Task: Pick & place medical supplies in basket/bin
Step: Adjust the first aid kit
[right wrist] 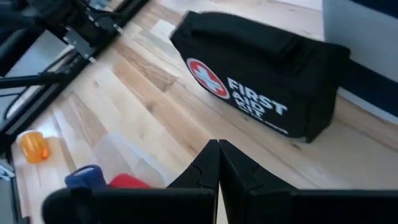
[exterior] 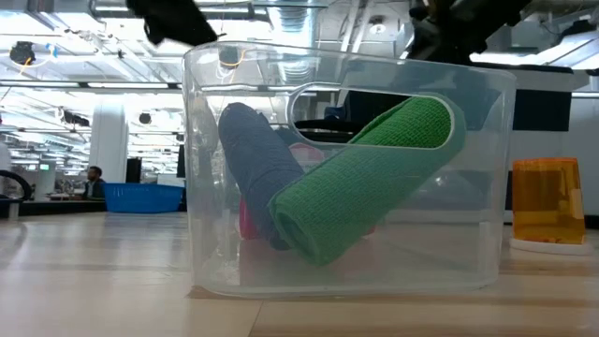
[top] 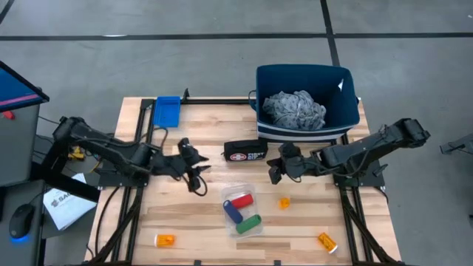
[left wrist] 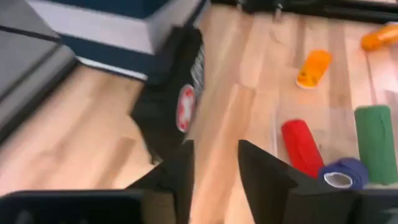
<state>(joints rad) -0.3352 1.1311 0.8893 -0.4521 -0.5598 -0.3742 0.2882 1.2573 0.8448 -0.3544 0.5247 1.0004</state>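
Grey concrete floor surrounds the wooden table [top: 192, 222], and on the table's far right corner stands the navy-blue bin [top: 347, 111], the biggest thing in view, with the grey mottled cloth [top: 295, 109] already lying inside it. Just in front of the bin lies a black first-aid pouch [top: 245, 152] (white lettering and a red-and-white cross on its side), and a blue tray [top: 167, 112] sits at the far left edge. Nearer the front, a clear plastic container [top: 230, 193] holds three rolls: the red roll [top: 241, 200], the blue roll [top: 233, 212] and the green roll [top: 249, 224], the green one leaning across the blue in the low view. Three orange pill bottles lie loose on the wood: one [top: 284, 202] just right of the container, one [top: 327, 241] near the front right corner, and one [top: 164, 240] near the front left. The left gripper [top: 196, 174] hovers left of the pouch, its fingers [left wrist: 261, 174] a small way apart and holding nothing. The right gripper [top: 275, 171] hangs just right of the pouch, its fingers [right wrist: 239, 168] pressed together and empty.
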